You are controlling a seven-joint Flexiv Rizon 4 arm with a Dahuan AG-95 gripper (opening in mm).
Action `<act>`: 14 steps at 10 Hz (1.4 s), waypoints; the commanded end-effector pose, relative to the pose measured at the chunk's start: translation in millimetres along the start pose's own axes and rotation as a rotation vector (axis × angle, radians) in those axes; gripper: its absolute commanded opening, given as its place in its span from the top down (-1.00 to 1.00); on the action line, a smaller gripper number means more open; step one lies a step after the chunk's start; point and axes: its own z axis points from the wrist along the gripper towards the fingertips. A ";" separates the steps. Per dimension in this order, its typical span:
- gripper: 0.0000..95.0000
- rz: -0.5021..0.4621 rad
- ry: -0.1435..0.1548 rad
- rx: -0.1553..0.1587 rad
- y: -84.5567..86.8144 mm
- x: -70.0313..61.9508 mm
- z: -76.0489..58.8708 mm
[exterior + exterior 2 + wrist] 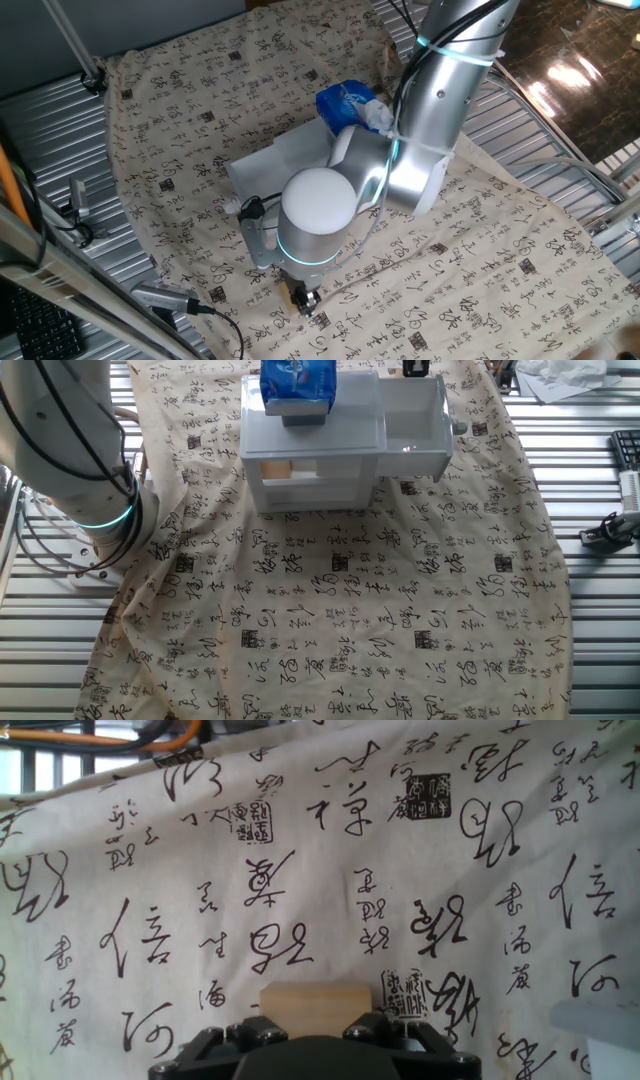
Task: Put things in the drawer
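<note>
A cloth printed with black calligraphy [330, 610] covered the surface, draped over ribbed metal. In the other fixed view, the silver robot arm [60, 440] stood at the far left edge, and a small white cabinet [310, 455] sat at the top centre with a blue-and-white tissue pack [297, 382] on its roof. To the right of the cabinet's body, the upper drawer [415, 430] was pulled out, its white interior showing and its round knob facing right. In one fixed view, the arm [430, 110] bent down over the cloth in front of the cabinet, and its end effector [303, 297] hovered just above the cloth near the bottom. In the hand view, the tan wooden block [316, 1007] was held up off the cloth at the bottom centre, right against the dark end effector [316, 1055].
</note>
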 end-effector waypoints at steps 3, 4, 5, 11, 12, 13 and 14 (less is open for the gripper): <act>1.00 -0.002 0.001 -0.008 2.8 -4.8 -28.8; 1.00 -0.002 0.004 -0.012 5.6 -8.0 -42.5; 1.00 -0.003 0.003 -0.015 7.2 -9.1 -52.1; 1.00 -0.028 0.001 -0.044 1.3 -6.4 -115.4; 1.00 -0.034 0.005 -0.052 -3.8 -5.6 -129.5; 1.00 -0.035 0.007 -0.056 -6.5 -5.7 -136.8; 1.00 -0.039 0.012 -0.060 -10.1 -6.2 -145.6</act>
